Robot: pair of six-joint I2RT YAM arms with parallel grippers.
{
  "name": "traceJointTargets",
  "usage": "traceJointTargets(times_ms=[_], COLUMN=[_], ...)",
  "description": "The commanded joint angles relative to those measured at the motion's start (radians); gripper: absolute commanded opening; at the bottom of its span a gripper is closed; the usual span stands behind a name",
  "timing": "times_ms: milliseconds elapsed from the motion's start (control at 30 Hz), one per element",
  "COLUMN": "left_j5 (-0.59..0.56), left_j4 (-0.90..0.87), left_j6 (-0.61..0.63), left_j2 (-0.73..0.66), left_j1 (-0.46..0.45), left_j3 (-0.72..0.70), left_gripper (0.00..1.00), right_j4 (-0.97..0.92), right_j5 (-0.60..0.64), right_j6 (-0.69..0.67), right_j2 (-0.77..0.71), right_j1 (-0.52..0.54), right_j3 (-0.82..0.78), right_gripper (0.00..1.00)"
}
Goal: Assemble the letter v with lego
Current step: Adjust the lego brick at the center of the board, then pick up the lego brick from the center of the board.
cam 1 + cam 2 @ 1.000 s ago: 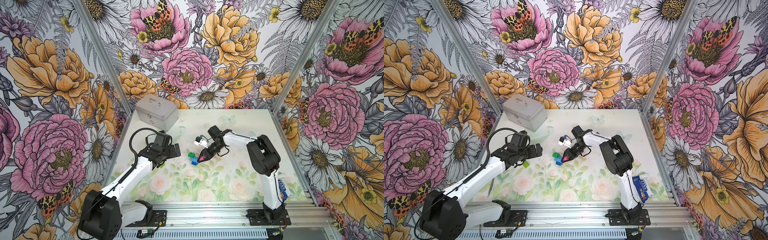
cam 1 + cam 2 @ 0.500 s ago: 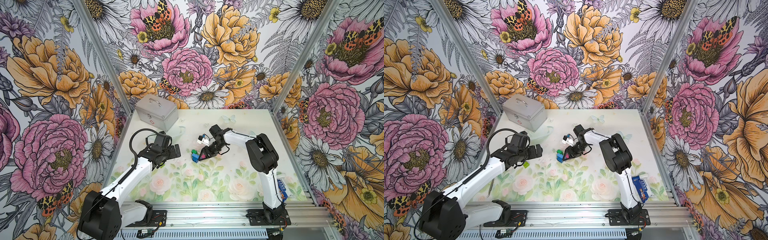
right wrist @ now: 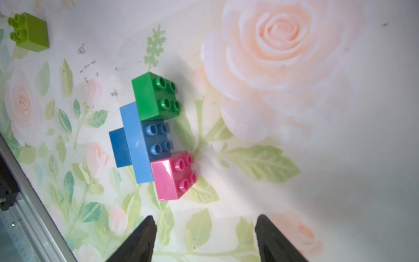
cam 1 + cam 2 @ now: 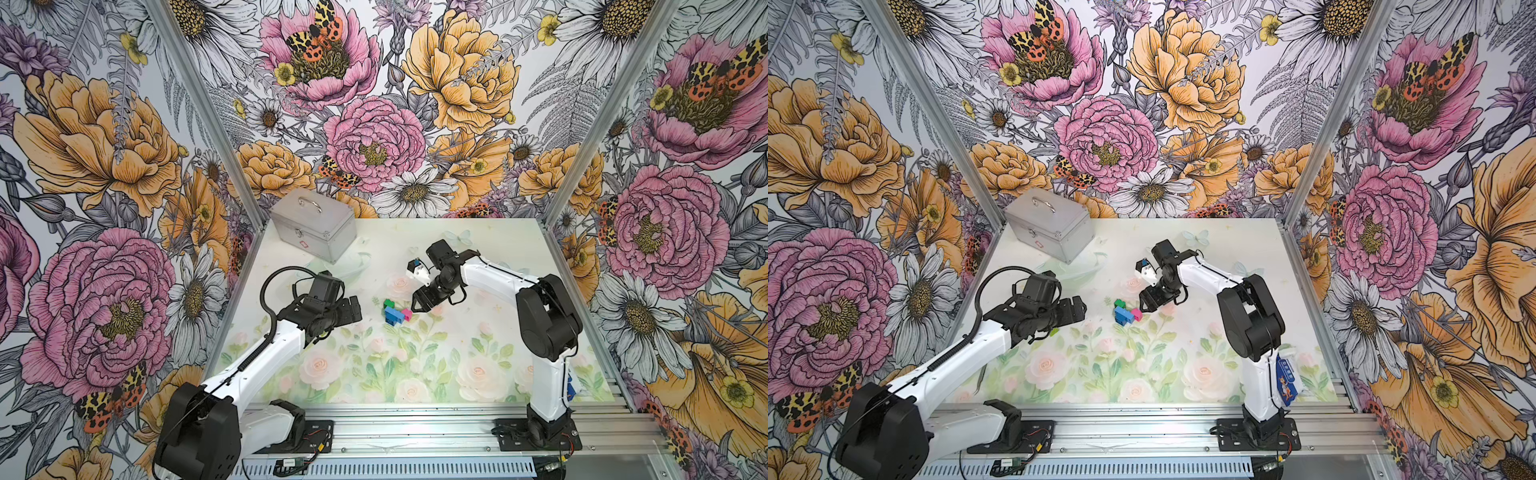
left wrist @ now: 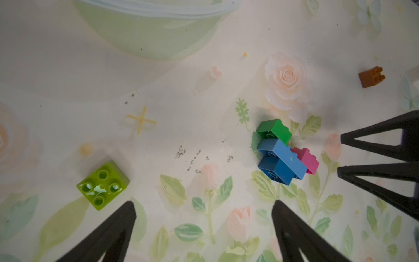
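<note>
We find the half-built V (image 4: 394, 312) lying on its side near the middle of the table (image 4: 478, 374): a green brick (image 3: 149, 97), a light blue brick (image 3: 136, 145), a dark blue brick (image 3: 119, 147) and a pink brick (image 3: 172, 179) joined together, studs facing sideways. The right gripper (image 3: 205, 217) hovers just beside the pink brick, jaws spread and holding nothing. A lime brick (image 5: 103, 184) lies loose, studs up, well apart from the cluster and near the left gripper (image 5: 203, 203), whose jaws are likewise wide apart and empty. In the left wrist view we also spot a brown brick (image 5: 370, 77) lying alone. A silver case (image 4: 316, 230) stands at the far left corner.
</note>
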Motion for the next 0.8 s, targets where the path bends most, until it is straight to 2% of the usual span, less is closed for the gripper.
traceJointTargets(times_ms=[0, 133, 267, 467, 767], left_j5=[0.033, 0.012, -0.006, -0.003, -0.028], left_j4=[0.068, 0.111, 0.146, 0.179, 0.191], left_j6=[-0.048, -0.085, -0.104, -0.115, -0.146], left_j2=[0.046, 0.15, 0.261, 0.406, 0.529], left_j1=[-0.06, -0.113, -0.142, -0.166, -0.237], left_j3=[-0.015, -0.02, 0.021, 0.103, 0.185], left_gripper=[0.83, 0.64, 0.62, 0.56, 0.54], right_j4=[0.067, 0.123, 0.267, 0.411, 0.436], right_j5=[0.223, 0.361, 0.325, 0.396, 0.414], right_j6=[0.068, 0.332, 0.477, 0.504, 0.489], right_j2=[-0.106, -0.187, -0.293, -0.433, -0.523], right_j1=[0.01, -0.009, 0.012, 0.079, 0.083], right_j3=[-0.078, -0.167, -0.296, -0.449, -0.541], right_gripper=[0.73, 0.71, 0.73, 0.73, 0.73])
